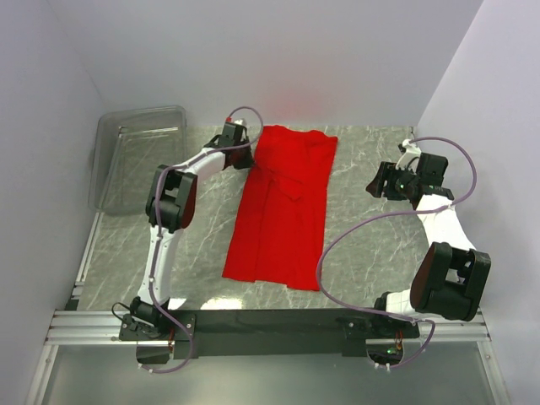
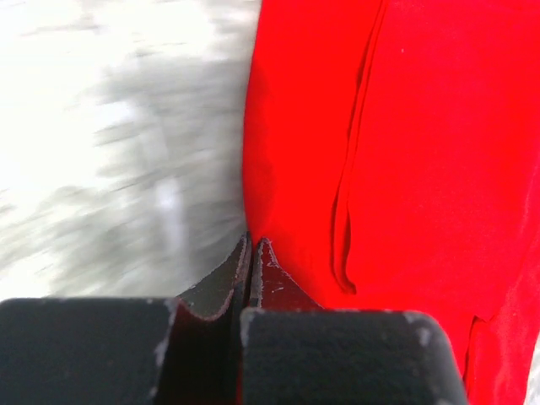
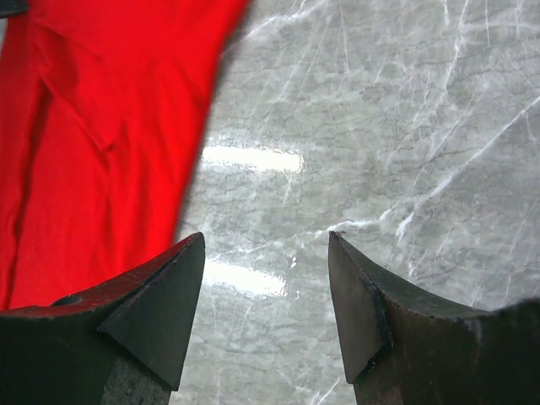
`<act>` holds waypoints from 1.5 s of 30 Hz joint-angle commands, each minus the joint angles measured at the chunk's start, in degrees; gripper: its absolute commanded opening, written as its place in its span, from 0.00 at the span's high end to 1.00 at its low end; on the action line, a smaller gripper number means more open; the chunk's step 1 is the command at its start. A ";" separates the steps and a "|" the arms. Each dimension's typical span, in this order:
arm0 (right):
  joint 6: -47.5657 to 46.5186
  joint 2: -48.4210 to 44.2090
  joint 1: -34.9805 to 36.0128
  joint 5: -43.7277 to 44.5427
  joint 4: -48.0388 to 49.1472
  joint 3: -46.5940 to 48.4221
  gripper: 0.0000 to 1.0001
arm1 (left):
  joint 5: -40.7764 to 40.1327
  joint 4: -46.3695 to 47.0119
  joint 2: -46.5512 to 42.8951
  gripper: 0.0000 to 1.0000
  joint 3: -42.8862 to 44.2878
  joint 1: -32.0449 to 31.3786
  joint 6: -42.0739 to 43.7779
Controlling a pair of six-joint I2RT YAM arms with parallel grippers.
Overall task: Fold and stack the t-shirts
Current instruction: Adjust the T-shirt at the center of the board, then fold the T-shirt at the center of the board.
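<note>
T-shirt (image 1: 283, 207) edge is pinched thinly by shut left jaws; right jaws are held wide; slippage is risked on lifting.

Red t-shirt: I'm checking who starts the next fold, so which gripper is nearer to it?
Left. The left gripper, shut, has its tips at the far left edge of the t-shirt; the right gripper is open over the table, off its right edge.

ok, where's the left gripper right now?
Top view: the left gripper is at the far-left edge of the t-shirt, just right of the clear plastic bin. Its wrist view shows the jaws closed at that edge.
</note>
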 commanded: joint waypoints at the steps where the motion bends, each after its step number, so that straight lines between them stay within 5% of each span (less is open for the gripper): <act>1: -1.28 0.14 -0.47 0.62 1.02 2.43 0.33 | -7.28 -2.33 -3.69 1.00 -5.39 1.47 -1.89; 7: -8.74 0.32 1.46 -3.06 -2.13 3.66 0.33 | -6.16 1.62 -8.08 0.95 -8.21 1.74 -1.37; 10: -20.21 -0.55 4.27 -6.93 -4.68 3.67 0.33 | -3.52 3.39 -11.95 0.56 -7.79 1.74 0.04; 12: -28.57 -1.26 5.85 -12.52 -7.93 3.40 0.32 | -2.20 3.74 -15.71 0.43 -7.78 1.66 2.06; 16: -62.08 -4.33 10.68 -19.77 -24.32 1.83 0.28 | 1.06 4.35 -24.42 0.21 -12.59 1.57 5.66; 19: -79.79 -8.09 15.07 -19.08 -32.35 -1.50 0.25 | 3.08 4.01 -33.90 0.21 -21.35 1.57 9.09; 22: -86.08 -12.58 19.99 -16.62 -33.61 -6.51 0.24 | 5.54 4.27 -44.89 0.19 -34.08 1.92 9.71; 32: -84.17 -24.46 40.48 -8.62 -26.50 -21.90 0.26 | 11.26 -4.87 -72.05 0.23 -64.98 0.52 -3.89; 45: -78.45 -22.62 54.20 0.09 -16.47 -27.80 0.31 | 9.06 -13.04 -71.47 0.32 -74.49 -7.13 -17.10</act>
